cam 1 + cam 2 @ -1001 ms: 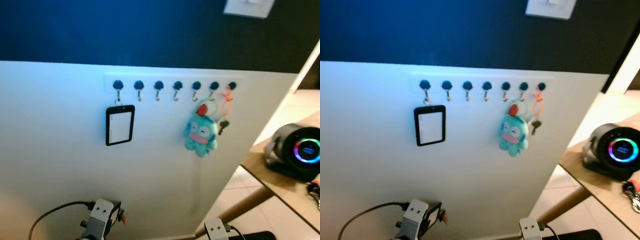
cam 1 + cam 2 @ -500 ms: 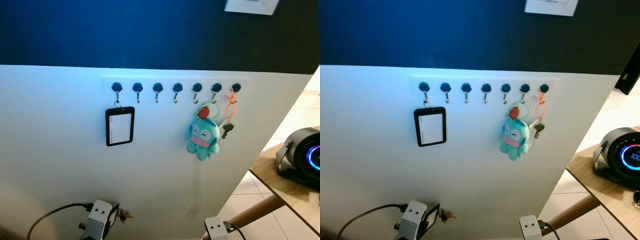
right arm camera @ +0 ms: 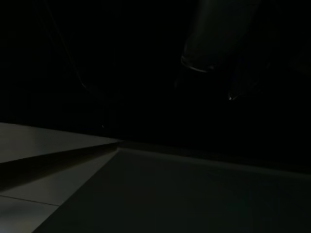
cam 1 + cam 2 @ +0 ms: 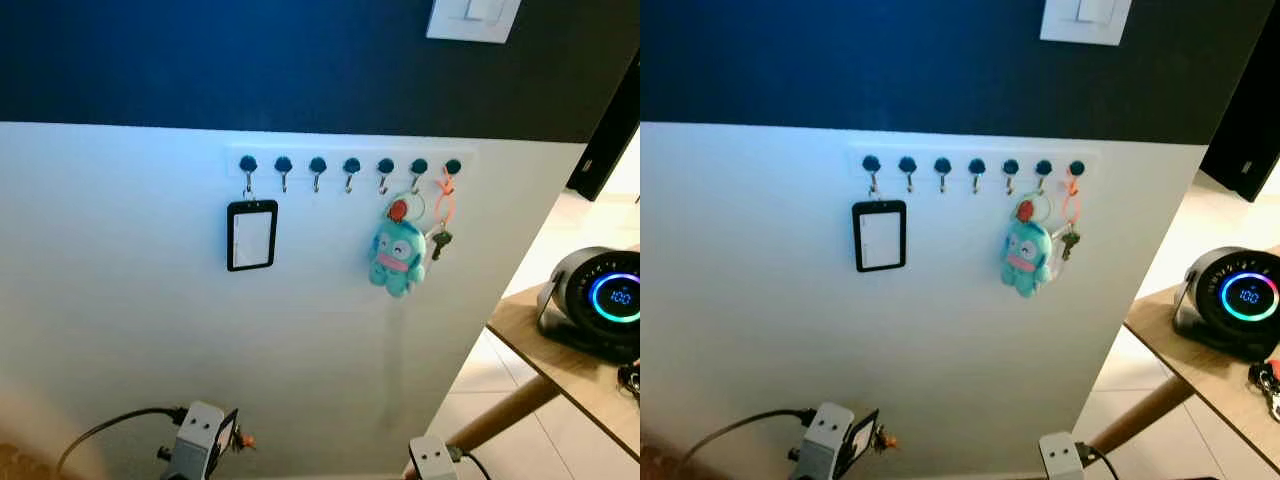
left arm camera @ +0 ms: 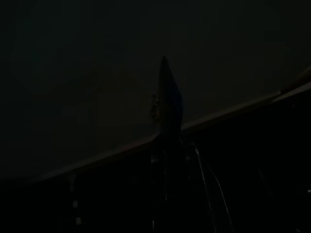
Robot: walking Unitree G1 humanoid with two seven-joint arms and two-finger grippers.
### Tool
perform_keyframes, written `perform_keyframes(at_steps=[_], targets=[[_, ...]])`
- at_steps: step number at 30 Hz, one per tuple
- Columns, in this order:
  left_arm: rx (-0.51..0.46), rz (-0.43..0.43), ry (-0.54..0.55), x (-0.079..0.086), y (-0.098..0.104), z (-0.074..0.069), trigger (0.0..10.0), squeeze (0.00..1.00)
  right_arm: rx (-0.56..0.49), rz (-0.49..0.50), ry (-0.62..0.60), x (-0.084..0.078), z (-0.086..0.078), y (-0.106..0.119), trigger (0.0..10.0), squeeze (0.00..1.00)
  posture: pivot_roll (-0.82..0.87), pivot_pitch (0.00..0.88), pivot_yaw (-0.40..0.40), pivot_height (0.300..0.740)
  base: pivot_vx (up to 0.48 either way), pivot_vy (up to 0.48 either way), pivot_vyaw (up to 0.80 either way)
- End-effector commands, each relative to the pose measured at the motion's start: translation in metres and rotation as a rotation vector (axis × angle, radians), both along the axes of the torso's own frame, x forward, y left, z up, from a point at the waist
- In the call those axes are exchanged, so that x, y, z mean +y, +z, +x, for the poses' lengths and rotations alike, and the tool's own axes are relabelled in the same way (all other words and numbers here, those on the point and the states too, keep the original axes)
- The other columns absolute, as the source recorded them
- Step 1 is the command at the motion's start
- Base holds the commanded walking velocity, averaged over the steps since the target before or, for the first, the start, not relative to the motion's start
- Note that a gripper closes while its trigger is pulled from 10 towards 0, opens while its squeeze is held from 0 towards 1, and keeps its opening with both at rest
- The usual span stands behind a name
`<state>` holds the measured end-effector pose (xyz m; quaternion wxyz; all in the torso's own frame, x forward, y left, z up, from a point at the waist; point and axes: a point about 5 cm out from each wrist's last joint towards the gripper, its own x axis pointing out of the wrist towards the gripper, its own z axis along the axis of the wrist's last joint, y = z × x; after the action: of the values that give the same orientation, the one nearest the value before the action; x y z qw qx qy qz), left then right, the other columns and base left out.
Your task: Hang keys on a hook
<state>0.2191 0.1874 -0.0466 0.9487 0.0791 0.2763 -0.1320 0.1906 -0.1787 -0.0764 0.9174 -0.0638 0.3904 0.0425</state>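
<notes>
A row of several dark-knobbed hooks [image 4: 350,164] runs along the white lower wall. From the rightmost hook [image 4: 452,167] an orange strap [image 4: 445,200] hangs with small keys [image 4: 439,241] at its end. Beside it a teal plush charm [image 4: 397,256] hangs on a ring from the neighbouring hook. A black badge holder [image 4: 251,236] hangs from the leftmost hook. My left arm [image 4: 200,442] and right arm [image 4: 432,460] hang low, well below the hooks. Both wrist views are very dark; the right one shows pale floor tiles [image 3: 58,160].
At the right, a wooden table [image 4: 560,365] carries a round black speaker [image 4: 598,300] with a glowing ring. Another bunch of keys [image 4: 1267,381] lies at the table's edge. A white light switch [image 4: 473,18] sits on the dark upper wall. Tiled floor lies beyond the wall's corner.
The whole picture has shifted and the hooks look a little smaller, so the camera has moved. Nothing on the wall has changed place; my arms still hang low.
</notes>
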Motion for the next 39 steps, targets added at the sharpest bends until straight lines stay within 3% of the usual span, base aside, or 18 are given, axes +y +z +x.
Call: perform_keyframes(at_steps=[1,9,20,39], targets=[[-0.004,0.003,-0.009,0.0015,0.0015,0.0015,10.0,0.0,0.004,-0.008,0.007,-0.0006,-0.001,-0.0005,10.0,0.0,0.11,0.018,-0.047,0.74,0.0,0.0,0.0],[-0.003,-0.002,-0.009,0.0018,0.002,0.0022,10.0,0.0,0.003,-0.007,0.006,-0.0002,-0.0003,-0.0002,10.0,0.0,0.11,0.02,-0.046,0.74,-0.034,0.0,0.0],[0.004,0.0,0.002,0.004,0.0011,0.0012,10.0,0.0,0.004,-0.006,0.008,0.0008,-0.0007,-0.0005,10.0,0.0,0.11,0.022,-0.046,0.74,-0.465,0.0,0.0],[0.039,0.024,-0.019,0.0056,-0.0015,-0.0004,10.0,0.0,0.008,-0.002,0.003,0.0016,-0.0033,-0.0018,10.0,0.0,0.11,0.026,-0.038,0.74,0.0,0.0,0.0]])
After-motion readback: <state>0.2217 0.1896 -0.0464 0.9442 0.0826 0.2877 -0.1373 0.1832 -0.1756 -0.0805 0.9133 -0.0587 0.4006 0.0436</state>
